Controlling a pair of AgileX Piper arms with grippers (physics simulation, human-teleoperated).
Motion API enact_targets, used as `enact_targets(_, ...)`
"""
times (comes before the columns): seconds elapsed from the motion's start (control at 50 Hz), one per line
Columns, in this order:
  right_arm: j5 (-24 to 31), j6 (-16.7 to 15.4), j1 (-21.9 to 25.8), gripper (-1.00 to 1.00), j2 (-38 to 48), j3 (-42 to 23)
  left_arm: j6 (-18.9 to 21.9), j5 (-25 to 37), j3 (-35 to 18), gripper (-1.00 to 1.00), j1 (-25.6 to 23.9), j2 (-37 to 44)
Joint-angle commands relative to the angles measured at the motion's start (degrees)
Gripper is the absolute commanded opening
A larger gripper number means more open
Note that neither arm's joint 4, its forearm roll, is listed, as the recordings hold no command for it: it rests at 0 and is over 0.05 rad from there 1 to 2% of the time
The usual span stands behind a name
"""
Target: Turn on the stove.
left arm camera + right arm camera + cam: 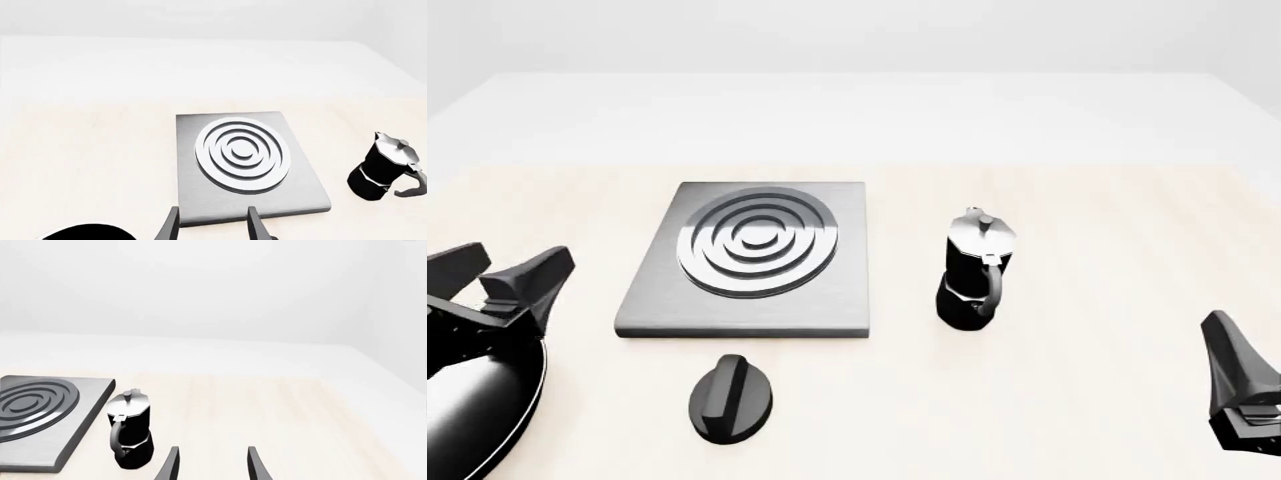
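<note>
- Flat square brushed-grey metal stove (827, 290) with concentric silver burner rings lies on the pale wooden table (1094, 220), left of centre in the front view.
- Separate black ridged knob (730, 397) rests on the table just in front of the stove's near edge, apart from the slab; its long axis runs roughly toward and away from the arms, tilted slightly.
- Left gripper (510, 273): fingers spread wide, empty, hovering left of the stove. The knob lies to its right and nearer the arms' side.
- Right gripper (212, 464): fingers parted, empty, low at the table's right side, well apart from the knob.
- Black-and-silver moka pot (973, 270) stands upright between the stove and the right gripper.
- Judgement: the left arm is nearer the knob and has the unobstructed approach.
</note>
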Motion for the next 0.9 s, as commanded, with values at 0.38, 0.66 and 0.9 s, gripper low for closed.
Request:
enact_targets(0.38, 0.31, -0.87, -0.37, 1.00, -0.25, 0.03, -8.78, -5.73, -0.27, 1.00, -12.29, 18.02)
enact_targets(0.66, 0.34, -0.41, -0.27, 1.00, -0.46, 0.03, -5.92, -7.89, 1.34, 1.00, -13.82, 20.08)
enact_targets(0.9, 0.50, -0.24, -0.26, 1.00, -0.68, 0.03, -7.45, -12.42, 2.85, 1.00, -15.40, 25.57)
